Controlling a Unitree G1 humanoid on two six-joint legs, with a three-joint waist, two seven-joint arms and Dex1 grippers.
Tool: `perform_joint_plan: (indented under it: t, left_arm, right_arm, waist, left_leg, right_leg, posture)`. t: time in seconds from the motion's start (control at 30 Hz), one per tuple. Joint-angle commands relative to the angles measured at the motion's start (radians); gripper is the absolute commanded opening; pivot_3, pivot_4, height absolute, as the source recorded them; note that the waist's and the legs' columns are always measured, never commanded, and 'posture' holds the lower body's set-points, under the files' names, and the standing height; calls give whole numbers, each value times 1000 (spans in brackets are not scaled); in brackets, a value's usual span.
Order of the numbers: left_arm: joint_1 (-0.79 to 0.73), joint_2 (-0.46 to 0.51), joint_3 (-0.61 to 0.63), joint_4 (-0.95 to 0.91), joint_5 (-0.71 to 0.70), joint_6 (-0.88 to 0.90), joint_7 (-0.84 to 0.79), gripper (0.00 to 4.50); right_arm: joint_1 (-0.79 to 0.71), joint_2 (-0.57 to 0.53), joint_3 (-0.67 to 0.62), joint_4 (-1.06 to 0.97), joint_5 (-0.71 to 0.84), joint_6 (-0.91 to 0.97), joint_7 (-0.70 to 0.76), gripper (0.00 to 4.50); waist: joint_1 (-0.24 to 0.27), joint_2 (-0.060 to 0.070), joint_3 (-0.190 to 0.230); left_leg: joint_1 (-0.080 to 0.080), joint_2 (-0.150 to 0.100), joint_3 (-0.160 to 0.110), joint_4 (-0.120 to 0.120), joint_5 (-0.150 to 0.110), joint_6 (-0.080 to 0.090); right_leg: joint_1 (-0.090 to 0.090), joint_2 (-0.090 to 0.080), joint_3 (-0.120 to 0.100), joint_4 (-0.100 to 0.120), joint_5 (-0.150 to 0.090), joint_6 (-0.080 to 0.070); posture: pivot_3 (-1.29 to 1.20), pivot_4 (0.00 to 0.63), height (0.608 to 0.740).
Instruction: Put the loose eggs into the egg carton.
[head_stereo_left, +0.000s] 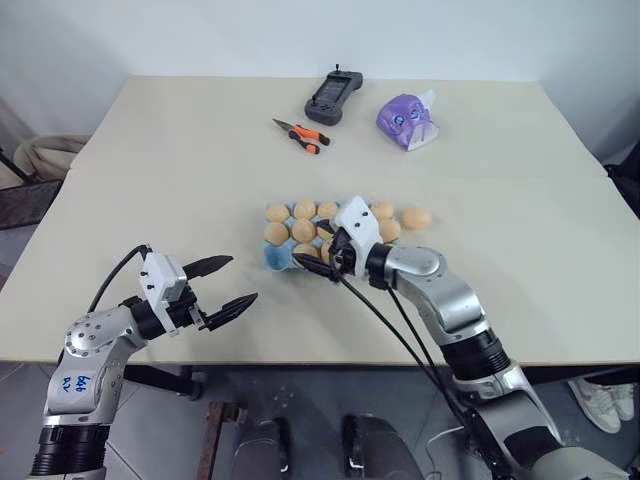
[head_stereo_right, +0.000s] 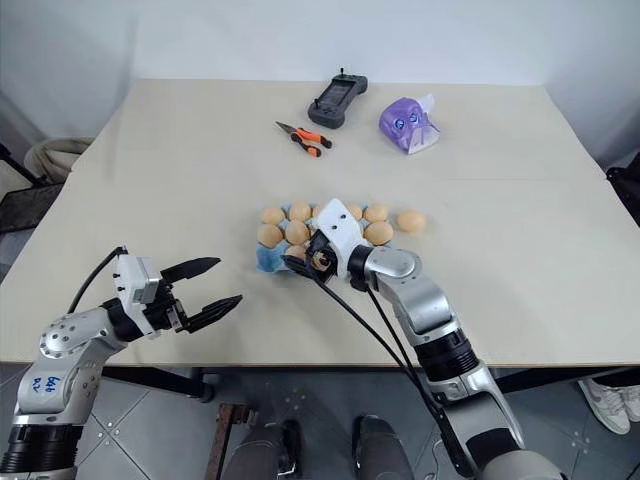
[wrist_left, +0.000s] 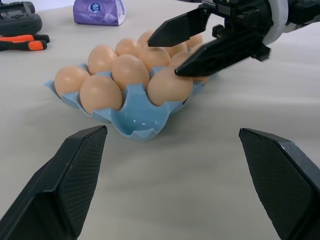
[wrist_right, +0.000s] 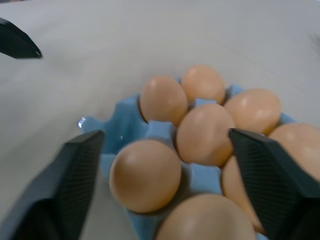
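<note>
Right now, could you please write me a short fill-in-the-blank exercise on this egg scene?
1. One loose egg lies on the table to the ____ of the egg carton.
2. The right gripper hovers over the carton with its jaws ____.
3. The carton's near-left corner cup is ____.
4. The left gripper holds ____.

Missing words: right; open; empty; nothing

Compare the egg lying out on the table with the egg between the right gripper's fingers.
The lone egg lies on the bare table, beside the egg carton; the front-row egg sits in a carton cup. The lone egg has no gripper fingers around it; the seated one lies between the open right gripper fingers. Both are tan-brown, smooth and alike in size.
</note>
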Motion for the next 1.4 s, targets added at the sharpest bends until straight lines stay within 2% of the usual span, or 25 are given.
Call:
perform_joint_plan:
  t: [0.03,0.13,0.23,0.4,0.57,0.8,0.97,1.07,1.17,1.3,1.4]
  left_arm:
    - [-5,-2,0,-39,-11,-9,2,4500]
    - [-14,-2,-8,-45,-14,-3,-1,4500]
    - [-23,-2,-22,-44,-15,-1,-13,4500]
    - [-71,-13,-60,-10,-6,-5,-31,4500]
    - [-132,-15,-96,39,-8,16,-61,4500]
    - [-188,-14,-119,81,-7,18,-101,4500]
    - [-195,-11,-111,80,-8,26,-106,4500]
    - [-185,-12,-101,69,-3,22,-92,4500]
    - [-169,-14,-97,56,-1,20,-82,4500]
    - [-153,-20,-97,36,0,18,-64,4500]
    - [-130,-21,-84,11,-4,18,-42,4500]
  right_arm:
    - [-1,-7,-15,-75,16,4,19,4483]
    - [44,-55,-99,-157,68,20,34,4483]
    - [140,-151,-196,-226,116,-9,83,4483]
    - [376,-299,-389,-245,120,-160,115,4483]
    - [570,-332,-577,-137,109,-366,90,4483]
    - [693,-327,-668,-33,106,-516,67,4483]
    - [672,-348,-671,21,123,-545,88,4483]
    - [586,-369,-630,28,158,-442,110,4483]
    - [429,-396,-551,82,144,-348,138,4483]
    - [173,-408,-446,281,83,-256,153,4483]
    - [-1,-388,-387,462,33,-286,167,4483]
  waist:
    - [-2,0,0]
    - [-1,0,0]
    - [15,0,0]
    - [29,-1,0]
    - [22,-1,0]
    - [22,-1,0]
    - [24,-1,0]
    - [21,0,0]
    - [12,0,0]
    - [13,0,0]
    - [24,0,0]
  left_leg:
    - [0,0,0,0,0,0]
    - [0,0,0,0,0,0]
    - [-1,0,-1,0,0,0]
    - [-1,-1,-1,0,-2,1]
    - [3,0,1,0,1,5]
    - [4,0,2,1,2,5]
    - [5,0,2,2,2,3]
    - [4,0,2,2,2,3]
    - [5,0,2,2,3,3]
    - [5,0,2,2,4,1]
    - [4,1,1,2,6,4]
  right_leg:
    - [0,0,0,0,0,0]
    - [0,0,0,0,0,0]
    - [1,0,-1,-2,0,0]
    - [2,0,-1,-4,0,1]
    - [4,2,0,-2,0,1]
    - [5,3,1,0,1,1]
    - [5,2,2,0,1,2]
    - [5,2,2,0,2,2]
    - [4,2,3,2,2,2]
    - [4,2,2,3,3,0]
    - [3,2,1,3,2,-1]
  posture:
    - [0,150,740]
    - [0,150,740]
    - [0,150,740]
    - [0,150,740]
    - [0,150,740]
    - [0,150,740]
    - [0,150,740]
    - [0,150,740]
    - [0,150,740]
    - [0,150,740]
    - [0,150,740]
